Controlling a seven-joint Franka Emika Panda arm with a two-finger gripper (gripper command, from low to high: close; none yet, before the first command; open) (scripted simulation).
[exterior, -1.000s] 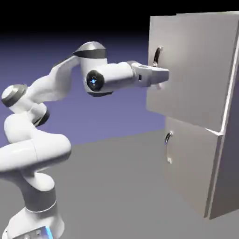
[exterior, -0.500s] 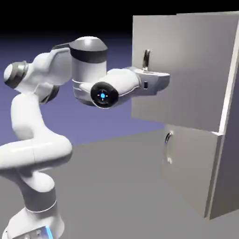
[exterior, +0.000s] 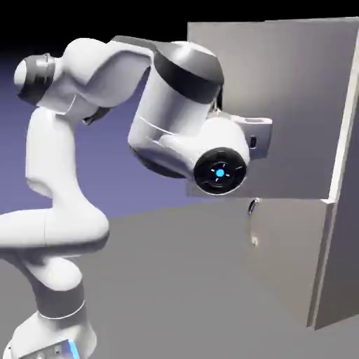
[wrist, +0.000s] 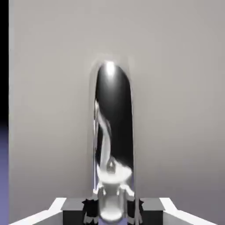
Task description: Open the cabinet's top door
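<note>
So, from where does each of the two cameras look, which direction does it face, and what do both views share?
Exterior view: stands fixed beside the robot, facing the cabinet on the right; shows the white arm rising from the lower left, its wrist hiding the pincer.
Hand view: sits on the hand, looking along the pincer at the top door; the metallic handle stands between the dark finger bases.
Shared: the top door, swung partly open; the handle shows only in the hand view.

I see a flat grey floor (exterior: pixel 175 280) w/ soft light on it. Behind it, a blue-purple wall (exterior: pixel 119 175), dark black up top.
</note>
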